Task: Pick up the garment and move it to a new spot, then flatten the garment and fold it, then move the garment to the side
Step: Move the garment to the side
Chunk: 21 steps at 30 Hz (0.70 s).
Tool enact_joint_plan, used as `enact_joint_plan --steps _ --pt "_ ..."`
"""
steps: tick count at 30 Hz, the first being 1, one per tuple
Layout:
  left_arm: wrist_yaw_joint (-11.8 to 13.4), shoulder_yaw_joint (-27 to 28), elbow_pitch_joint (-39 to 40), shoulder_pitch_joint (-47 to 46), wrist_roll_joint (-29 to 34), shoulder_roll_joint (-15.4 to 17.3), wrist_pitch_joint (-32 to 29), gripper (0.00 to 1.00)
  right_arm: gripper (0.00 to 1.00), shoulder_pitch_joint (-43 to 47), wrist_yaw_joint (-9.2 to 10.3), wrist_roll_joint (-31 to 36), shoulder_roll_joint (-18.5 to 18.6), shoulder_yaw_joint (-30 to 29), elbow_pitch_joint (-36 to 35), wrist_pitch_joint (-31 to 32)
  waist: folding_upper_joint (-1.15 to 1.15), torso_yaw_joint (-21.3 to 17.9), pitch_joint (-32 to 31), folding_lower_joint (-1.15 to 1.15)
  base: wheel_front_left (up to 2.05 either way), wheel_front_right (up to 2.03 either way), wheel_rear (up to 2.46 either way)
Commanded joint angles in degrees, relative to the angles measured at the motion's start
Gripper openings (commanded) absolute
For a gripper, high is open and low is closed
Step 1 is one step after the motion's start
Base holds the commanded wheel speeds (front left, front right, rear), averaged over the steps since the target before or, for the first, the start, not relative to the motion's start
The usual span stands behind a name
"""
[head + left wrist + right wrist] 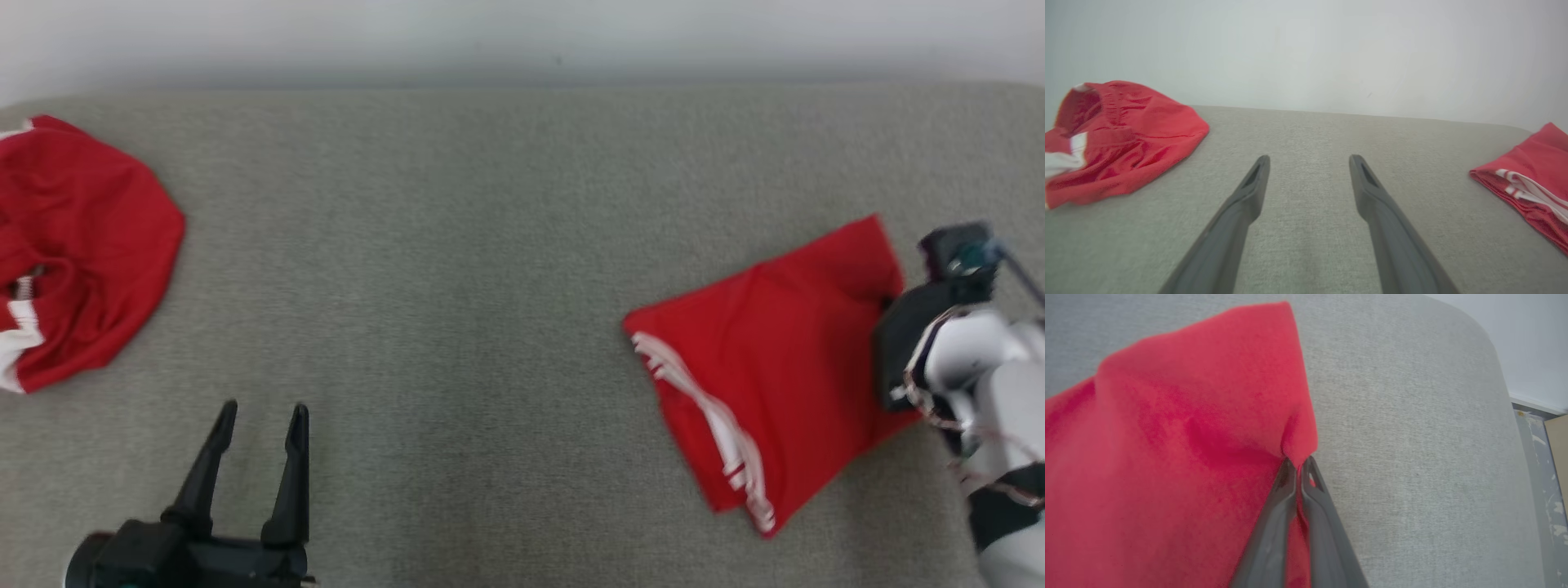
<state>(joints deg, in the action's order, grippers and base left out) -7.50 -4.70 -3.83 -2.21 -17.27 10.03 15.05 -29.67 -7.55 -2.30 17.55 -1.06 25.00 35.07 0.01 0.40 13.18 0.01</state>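
Now, right pincer tight on edge of folded red garment; left pincer agape over woven grey surface.

At right gripper tips, garment: red matt cloth, fine knit. Below, cover: grey coarse woven fabric, matt. Its fingers: smooth matt dark plastic.

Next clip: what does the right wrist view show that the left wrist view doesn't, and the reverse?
Right wrist view: the right gripper shut, pinching an edge of the folded garment, and a strip of floor past the padded surface. Left wrist view: the open left gripper above bare surface, and a crumpled red garment to its left. Both: the folded garment, the padded surface, the pale wall.
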Motion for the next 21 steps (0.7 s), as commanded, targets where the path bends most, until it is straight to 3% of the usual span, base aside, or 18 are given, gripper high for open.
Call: enact_joint_plan --steps 1,11,16,21 --pt "0.09 -0.22 2.12 -2.11 0.88 0.9 0.2 1.0 0.0 -3.65 0.15 1.25 2.0 -1.05 2.27 -2.09 -0.01 -6.22 6.91 -0.01 0.0 0.0 0.0" --pt "0.13 -0.86 12.06 -7.42 3.37 6.27 -2.19 1.0 0.0 -16.72 0.15 10.04 7.79 -9.53 10.27 -15.51 -0.01 -12.63 18.79 -0.01 0.0 0.0 0.0" --pt "0.14 -1.55 16.34 -8.91 4.39 7.9 -5.04 1.0 0.0 -20.23 0.15 14.16 7.18 -13.58 12.37 -18.73 -0.01 -14.19 21.47 -0.01 0.0 0.0 0.0" --pt "0.25 -2.4 19.11 -9.22 4.59 8.75 -7.48 1.0 0.0 -21.81 0.15 22.52 5.35 -22.68 13.51 -20.54 -0.01 -15.08 22.06 -0.01 0.0 0.0 0.0"
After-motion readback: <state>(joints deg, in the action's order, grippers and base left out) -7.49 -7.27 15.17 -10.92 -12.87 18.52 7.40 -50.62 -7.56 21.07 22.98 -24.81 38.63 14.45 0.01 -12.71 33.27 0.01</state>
